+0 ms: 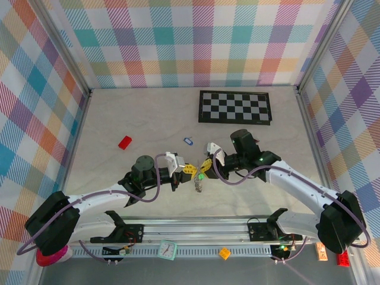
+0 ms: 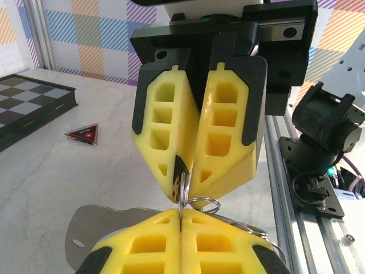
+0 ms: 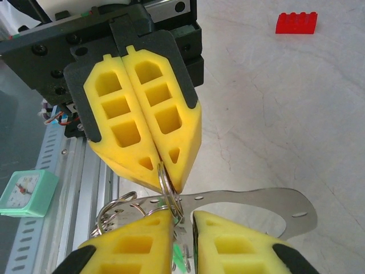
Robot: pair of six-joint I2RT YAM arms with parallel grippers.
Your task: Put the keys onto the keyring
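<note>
Counting two keys: one blue key (image 1: pixel 189 141) lies alone on the table (image 1: pixel 148 119), at twelve o'clock from the two meeting grippers, and one green key (image 1: pixel 200 176) is up between them beside the single keyring (image 1: pixel 199 186). Clamped on its wire is the left gripper (image 1: pixel 189 170); the right gripper (image 1: pixel 206 165) is narrow, though I cannot tell if it grips.

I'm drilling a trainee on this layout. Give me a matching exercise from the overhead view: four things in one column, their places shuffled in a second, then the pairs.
Things:
1 board
2 block
3 blue key
4 clock

Places:
A on the rail at the near edge
B left part of the table
C far side, right of centre
D mid-table, right of the block

Pairs: 1-C; 2-B; 3-D; 4-A
</note>
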